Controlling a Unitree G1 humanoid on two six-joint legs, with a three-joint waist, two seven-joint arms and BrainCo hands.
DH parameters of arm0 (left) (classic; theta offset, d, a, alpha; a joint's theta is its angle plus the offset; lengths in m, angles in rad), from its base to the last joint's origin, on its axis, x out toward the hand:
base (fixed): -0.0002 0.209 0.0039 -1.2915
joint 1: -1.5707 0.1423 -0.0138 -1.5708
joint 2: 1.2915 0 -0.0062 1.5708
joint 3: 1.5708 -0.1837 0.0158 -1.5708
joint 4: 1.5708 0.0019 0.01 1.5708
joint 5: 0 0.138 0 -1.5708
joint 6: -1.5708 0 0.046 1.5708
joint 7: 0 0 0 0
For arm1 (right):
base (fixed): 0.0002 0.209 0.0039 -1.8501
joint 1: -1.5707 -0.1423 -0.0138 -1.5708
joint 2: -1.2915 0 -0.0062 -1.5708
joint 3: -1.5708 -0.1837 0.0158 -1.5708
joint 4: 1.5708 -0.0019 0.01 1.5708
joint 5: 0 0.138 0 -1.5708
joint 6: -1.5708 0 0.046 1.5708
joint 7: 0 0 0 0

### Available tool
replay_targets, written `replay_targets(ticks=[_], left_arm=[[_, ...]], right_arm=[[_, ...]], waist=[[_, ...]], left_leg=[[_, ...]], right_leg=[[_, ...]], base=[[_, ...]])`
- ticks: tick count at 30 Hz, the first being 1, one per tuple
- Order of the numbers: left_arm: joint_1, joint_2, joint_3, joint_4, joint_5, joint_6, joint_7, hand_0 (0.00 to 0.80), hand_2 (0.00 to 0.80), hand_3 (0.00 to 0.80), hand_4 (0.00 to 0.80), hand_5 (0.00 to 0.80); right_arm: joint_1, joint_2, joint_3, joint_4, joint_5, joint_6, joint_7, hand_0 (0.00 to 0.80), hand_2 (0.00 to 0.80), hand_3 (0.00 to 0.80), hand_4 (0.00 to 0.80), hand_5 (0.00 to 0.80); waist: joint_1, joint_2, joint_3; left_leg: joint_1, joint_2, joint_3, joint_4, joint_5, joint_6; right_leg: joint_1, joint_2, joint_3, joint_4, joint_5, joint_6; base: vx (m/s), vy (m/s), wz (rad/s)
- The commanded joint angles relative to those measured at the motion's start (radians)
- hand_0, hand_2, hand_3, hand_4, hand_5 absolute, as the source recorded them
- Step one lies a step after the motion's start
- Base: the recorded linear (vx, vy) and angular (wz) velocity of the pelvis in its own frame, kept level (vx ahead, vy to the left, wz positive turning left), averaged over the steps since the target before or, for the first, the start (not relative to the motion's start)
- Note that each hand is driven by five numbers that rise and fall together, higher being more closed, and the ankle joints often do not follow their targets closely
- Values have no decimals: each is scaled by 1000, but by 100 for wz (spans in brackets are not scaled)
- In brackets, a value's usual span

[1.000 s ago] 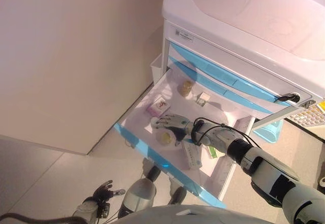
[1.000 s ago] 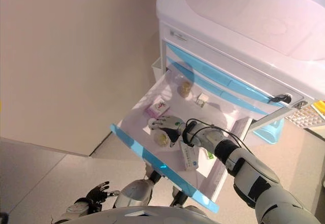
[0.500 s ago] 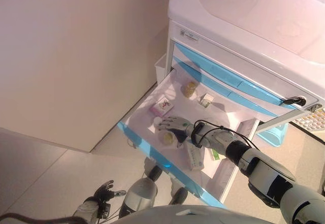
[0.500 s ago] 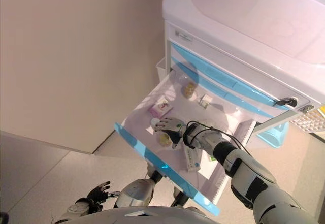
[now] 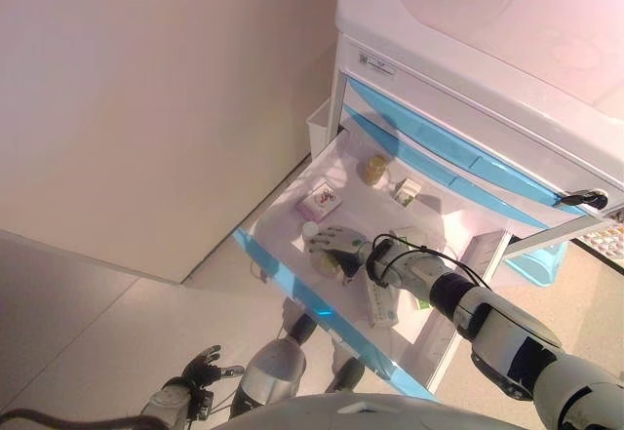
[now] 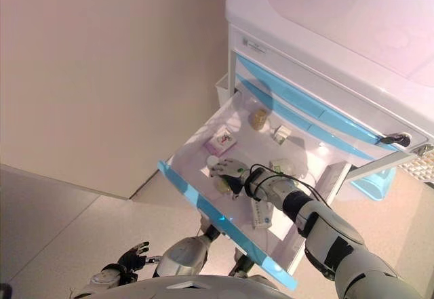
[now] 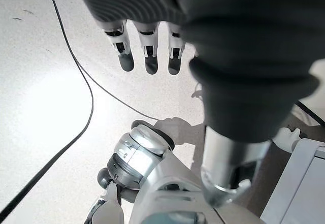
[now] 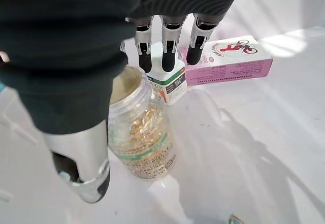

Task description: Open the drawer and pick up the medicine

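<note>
1. Reaching into the open drawer (image 6: 186, 185), the right hand (image 6: 229, 171) hovers with fingers (image 8: 170, 56) straight and spread, holding nothing.
2. The medicine, a clear bottle of yellow capsules (image 8: 143, 140), lies on the drawer floor between fingers and thumb (image 8: 84, 165) (ungrasped), near a small white bottle (image 8: 170, 86) and a pink box (image 8: 228, 59).
3. The left hand (image 7: 147, 46) hangs low, relaxed and empty.
</note>
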Motion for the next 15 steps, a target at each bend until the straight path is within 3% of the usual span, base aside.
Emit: replay_targets(ticks=[1, 15], left_arm=[[-23, 26, -50, 32, -4, -31, -7, 0, 0, 0, 0, 0], [-24, 26, -58, 28, -5, -27, 0, 0, 0, 0, 0, 0]], right_arm=[[-29, 32, 22, -17, 1, 0, -55, 0, 0, 0, 0, 0], [-36, 44, 18, 6, 0, 40, -72, 0, 0, 0, 0, 0]], waist=[[18, -9, 22], [21, -18, 24]], left_leg=[[5, -35, 16, -14, -58, 3], [9, -33, 19, -21, -59, 8]], right_leg=[[-1, -1, 5, 122, -79, 17], [1, -1, 6, 120, -78, 20]], base=[[0, 0, 0], [2, 0, 0]])
